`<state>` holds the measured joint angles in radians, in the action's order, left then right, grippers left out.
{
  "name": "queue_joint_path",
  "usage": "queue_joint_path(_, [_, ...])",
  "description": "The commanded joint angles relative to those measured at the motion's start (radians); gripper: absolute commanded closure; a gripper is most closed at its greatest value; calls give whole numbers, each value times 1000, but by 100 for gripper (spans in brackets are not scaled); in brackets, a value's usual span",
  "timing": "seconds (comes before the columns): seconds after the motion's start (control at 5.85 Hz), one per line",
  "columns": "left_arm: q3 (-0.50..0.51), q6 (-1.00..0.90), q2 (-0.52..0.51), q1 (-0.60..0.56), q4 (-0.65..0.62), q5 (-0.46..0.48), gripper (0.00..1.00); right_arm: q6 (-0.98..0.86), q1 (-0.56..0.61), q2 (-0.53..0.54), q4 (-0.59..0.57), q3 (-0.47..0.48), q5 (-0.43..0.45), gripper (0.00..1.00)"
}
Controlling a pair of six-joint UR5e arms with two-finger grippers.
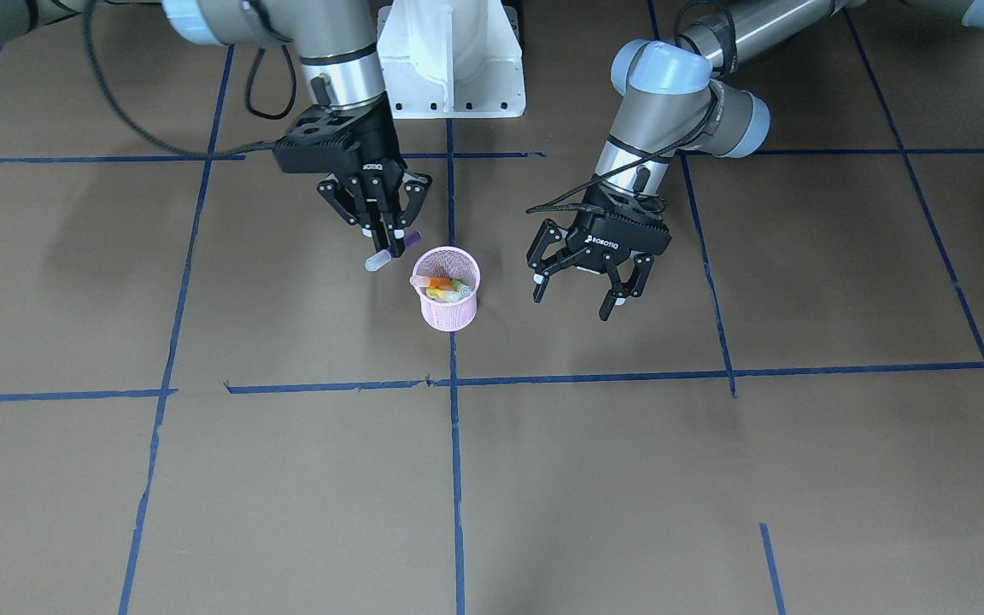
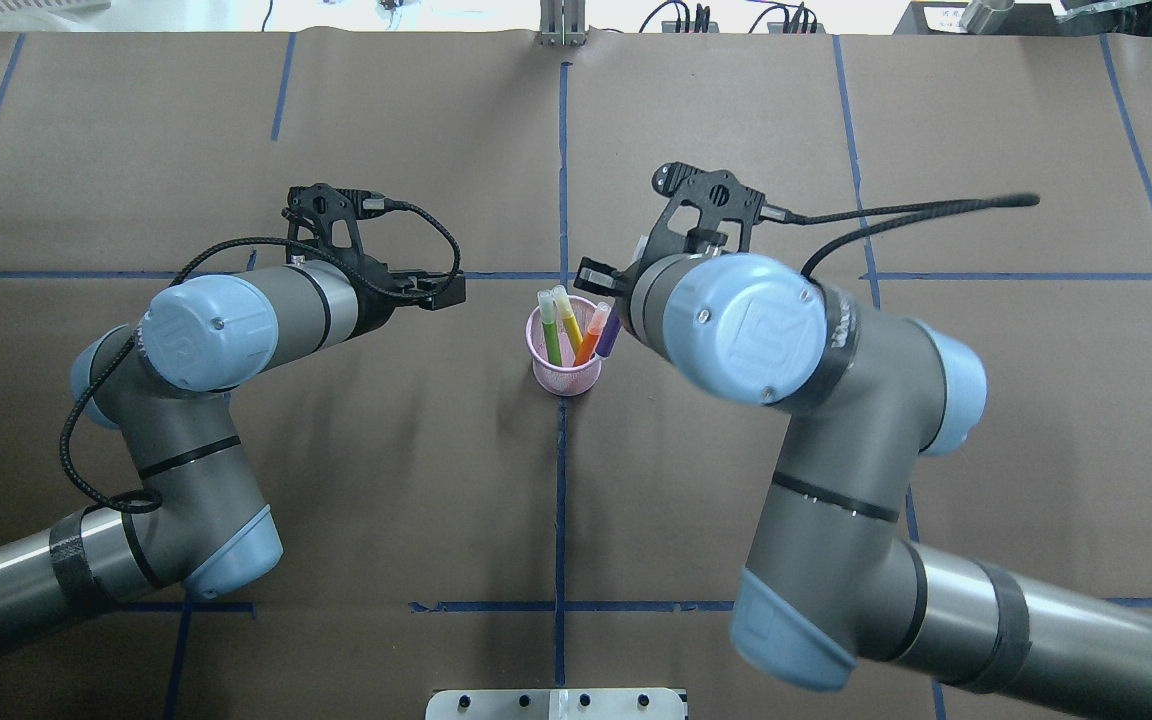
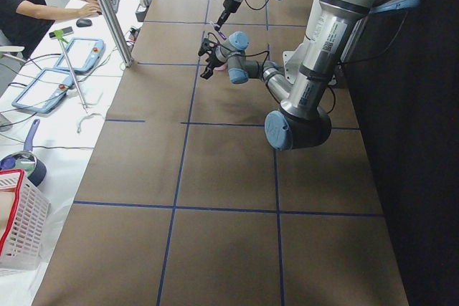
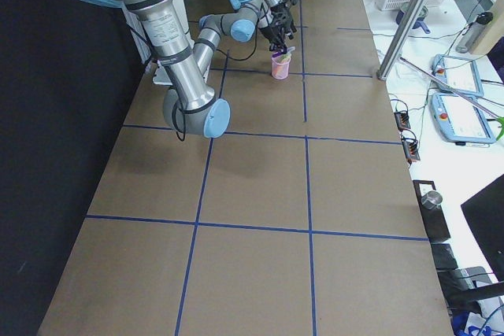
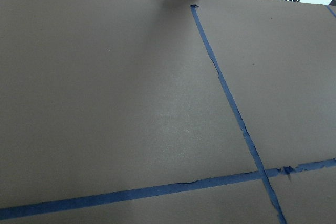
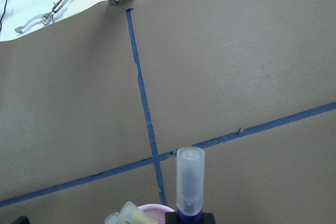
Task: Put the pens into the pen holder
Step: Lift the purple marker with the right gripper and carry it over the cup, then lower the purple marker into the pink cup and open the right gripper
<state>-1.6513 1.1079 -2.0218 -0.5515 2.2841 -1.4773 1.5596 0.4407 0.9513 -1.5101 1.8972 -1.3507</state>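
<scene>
Holding the purple pen: the fingers (image 1: 366,213) of my right gripper (image 1: 385,239) are closed tight across the middle of the purple pen (image 1: 393,252). The pen lies slanted, with its clear cap pointing away from the robot's base.
Why held so: I judge that a grip at mid-shaft keeps the pen from swinging while I line it up. It would need tipping upright to drop in.
Purple pen's place: in the air close by the rim of the pen cup (image 1: 449,314), on my right arm's side, not inside it.
Left fingers: my left gripper (image 1: 576,297) hangs spread wide with nothing in it. It is near the cup's other side but apart from it, which I take as waiting clear.
Pen cup: small, pink, wire mesh, standing upright on a blue tape line (image 2: 561,480).
Inside the cup: an orange pen (image 2: 589,340), a green pen (image 2: 549,335) and a yellowish pen (image 2: 568,322), all leaning on the rim with their caps up.
Table (image 1: 287,478): covered in brown paper.
Progress: I judge it nearly done, since I see no other pen outside the cup.
</scene>
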Motion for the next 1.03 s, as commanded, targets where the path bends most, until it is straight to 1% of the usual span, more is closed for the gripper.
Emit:
queue_joint_path(0.0, [5, -3, 0, 1, 0, 0, 0, 11, -36, -14, -1, -3, 135, 100])
queue_joint_path(0.17, [4, -2, 0, 1, 0, 0, 0, 13, -83, -14, 1, -10, 244, 100])
queue_joint_path(0.34, [5, -3, 0, 1, 0, 0, 0, 14, -91, -16, 2, -9, 270, 100])
queue_joint_path(0.51, [5, -5, 0, 1, 0, 0, 0, 13, -117, -17, 4, -13, 319, 100])
queue_joint_path(0.68, [7, -5, 0, 1, 0, 0, 0, 13, -137, -17, 5, -35, 361, 100])
queue_joint_path(0.86, [7, -5, 0, 1, 0, 0, 0, 8, -160, -37, 5, -76, 446, 99])
